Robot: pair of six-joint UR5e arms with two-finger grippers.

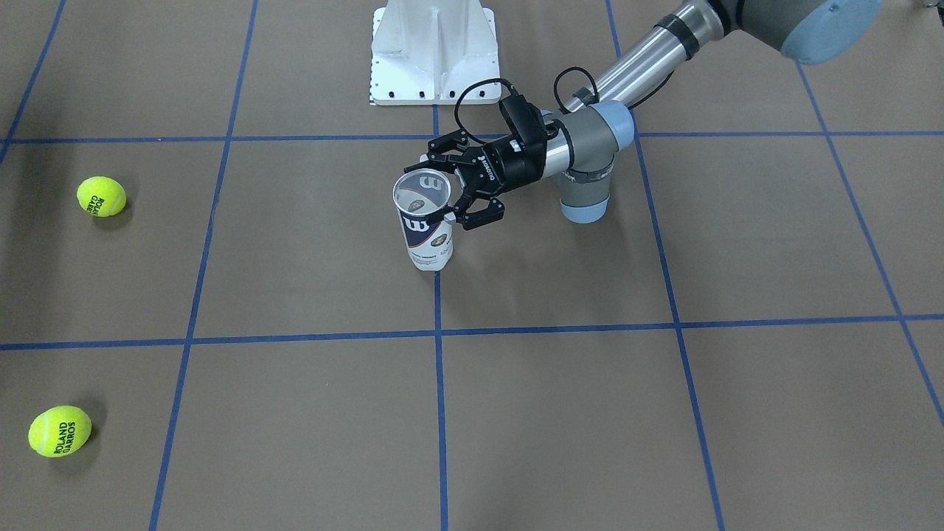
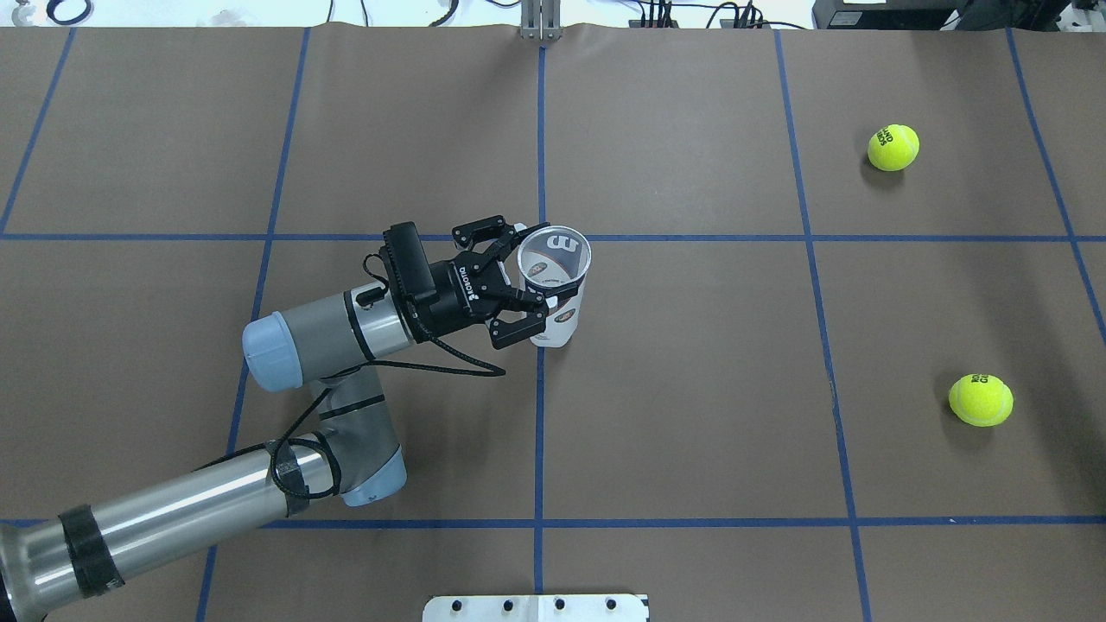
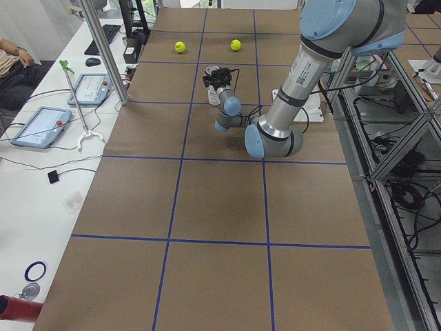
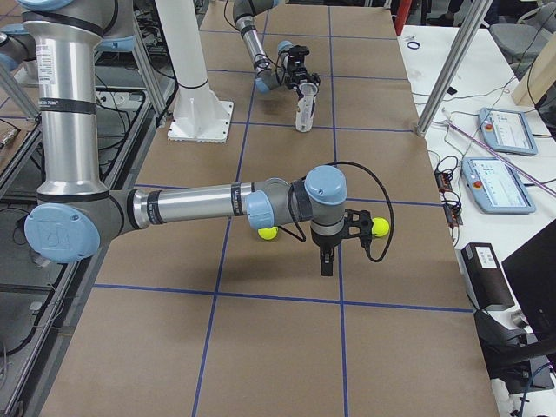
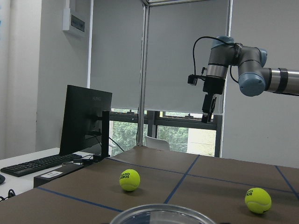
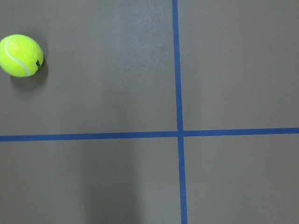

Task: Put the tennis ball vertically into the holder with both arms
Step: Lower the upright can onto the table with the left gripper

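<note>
Near the middle of the surface (image 2: 691, 389) the can (image 2: 553, 294) stands upright on its base, right on the centre tape line (image 2: 538, 432) — long axis vertical, open mouth up, navy band with the white W toward the top. The left tool (image 2: 529, 278) is at it side-on from the robot's left, level with the upper part, one finger on either side of the wall near the rim. Those fingers are spread wide, and they press the plastic.

Two balls lie well apart from the can on the robot's right — a far ball (image 2: 893, 147) and a near ball (image 2: 981, 400), apart from each other. The right tool (image 4: 326, 259) hangs above the surface between them (seen from the right end), pointing straight down and touching neither. Its fingers show only as one narrow black strip, but they are spread wide. Its wrist view shows one ball at the upper left and a tape crossing.

A white pedestal (image 1: 433, 51) sits at the robot's edge, in line with the can and well behind it. A monitor (image 5: 84, 119) and keyboard (image 5: 39, 163) stand on a desk past the balls.
</note>
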